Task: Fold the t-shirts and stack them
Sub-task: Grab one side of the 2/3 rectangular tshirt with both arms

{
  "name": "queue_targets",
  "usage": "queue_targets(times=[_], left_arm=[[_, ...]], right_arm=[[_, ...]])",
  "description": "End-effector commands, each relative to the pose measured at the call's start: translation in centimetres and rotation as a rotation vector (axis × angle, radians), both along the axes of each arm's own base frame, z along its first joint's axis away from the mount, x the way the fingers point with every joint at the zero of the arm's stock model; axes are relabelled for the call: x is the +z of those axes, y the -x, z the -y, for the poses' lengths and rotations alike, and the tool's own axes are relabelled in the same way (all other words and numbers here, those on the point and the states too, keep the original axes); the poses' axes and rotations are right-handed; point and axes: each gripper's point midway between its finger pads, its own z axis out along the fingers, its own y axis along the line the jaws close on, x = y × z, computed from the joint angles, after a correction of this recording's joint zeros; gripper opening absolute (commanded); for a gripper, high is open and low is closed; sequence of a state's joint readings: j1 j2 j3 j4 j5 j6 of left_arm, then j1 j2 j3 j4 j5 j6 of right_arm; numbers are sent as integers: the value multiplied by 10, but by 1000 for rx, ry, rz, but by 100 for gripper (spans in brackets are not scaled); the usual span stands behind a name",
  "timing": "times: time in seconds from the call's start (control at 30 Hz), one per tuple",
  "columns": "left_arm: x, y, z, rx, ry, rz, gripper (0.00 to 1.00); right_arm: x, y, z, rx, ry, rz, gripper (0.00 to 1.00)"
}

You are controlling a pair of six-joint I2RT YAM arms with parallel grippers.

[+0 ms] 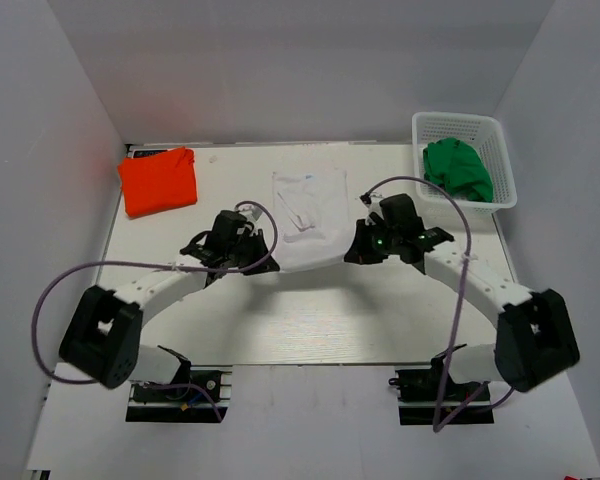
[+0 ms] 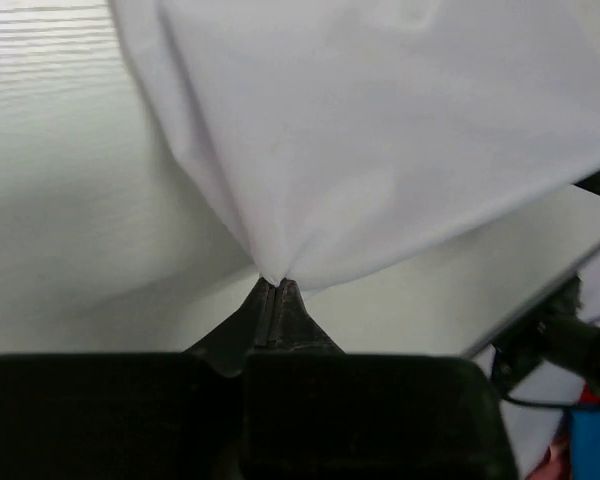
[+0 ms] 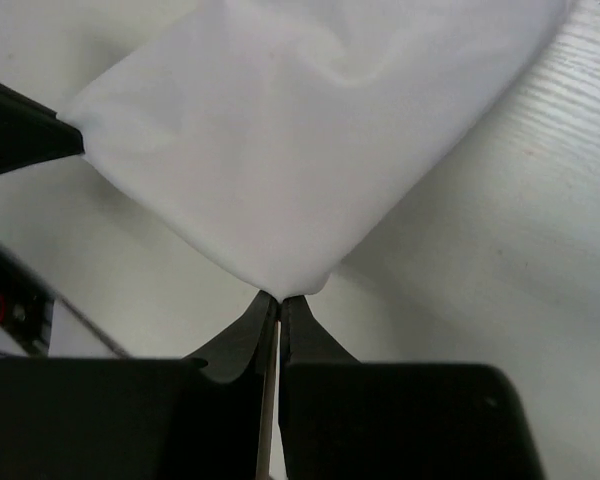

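Observation:
A white t-shirt (image 1: 308, 215) lies partly folded at the table's middle, its near edge lifted between the two arms. My left gripper (image 1: 265, 262) is shut on the shirt's near left corner; in the left wrist view the white cloth (image 2: 380, 130) fans out from the pinched tips of that gripper (image 2: 277, 283). My right gripper (image 1: 352, 258) is shut on the near right corner, and the cloth (image 3: 300, 140) spreads away from its closed tips (image 3: 280, 296). A folded orange t-shirt (image 1: 158, 181) rests at the far left. A crumpled green t-shirt (image 1: 458, 170) sits in the basket.
A white lattice basket (image 1: 500, 150) stands at the far right corner. White walls close in the table at the back and both sides. Purple cables loop from both arms over the near part of the table.

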State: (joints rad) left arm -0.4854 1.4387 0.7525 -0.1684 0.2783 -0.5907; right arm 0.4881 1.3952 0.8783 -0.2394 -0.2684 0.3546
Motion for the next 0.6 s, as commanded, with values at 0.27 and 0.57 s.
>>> queue_targets(times=[0.27, 0.57], left_arm=[[113, 58, 11, -173, 173, 164, 0], [129, 43, 3, -65, 159, 220, 0]], right_arm=[[81, 68, 24, 200, -7, 68, 0], [93, 57, 26, 147, -23, 97, 0]])
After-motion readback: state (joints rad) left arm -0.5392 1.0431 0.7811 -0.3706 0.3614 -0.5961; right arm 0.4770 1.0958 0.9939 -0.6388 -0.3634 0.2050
